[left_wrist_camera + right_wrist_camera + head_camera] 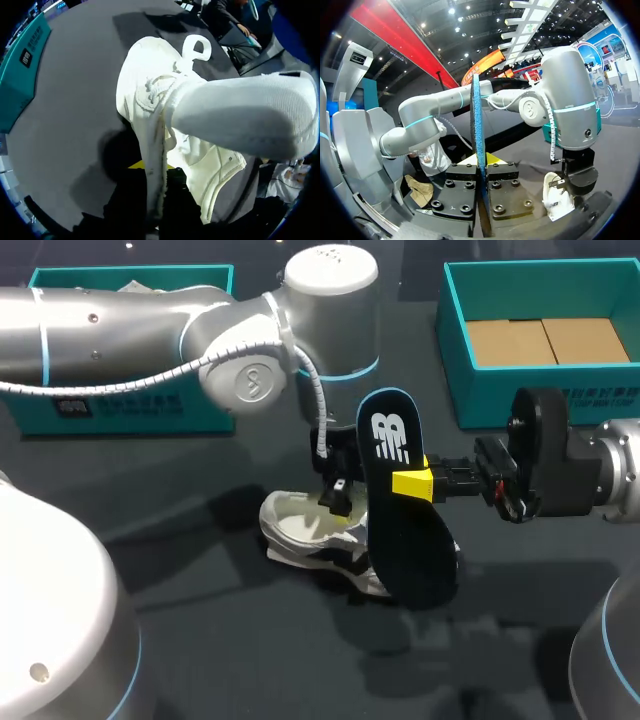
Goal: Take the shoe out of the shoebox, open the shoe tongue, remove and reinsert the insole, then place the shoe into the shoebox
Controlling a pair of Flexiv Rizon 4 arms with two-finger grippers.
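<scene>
Seen from above, my right gripper (412, 483) grips the dark insole (405, 540) upright over the white shoe (300, 525), which lies on the table (180, 540), well apart from the teal shoebox (540, 390). Only its wrist view shows the insole edge-on, pinched between both fingers, one face blue. The left gripper (155, 200) clamps the shoe's collar, plain only in its own wrist view.

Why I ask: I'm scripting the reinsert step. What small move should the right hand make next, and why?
Probably lower the insole, bottom end first, toward the opening of the shoe. The right hand grips the insole at mid-length, standing it almost upright and apparently outside the shoe, while the left hand pinches the shoe's rim and steadies it.
</scene>
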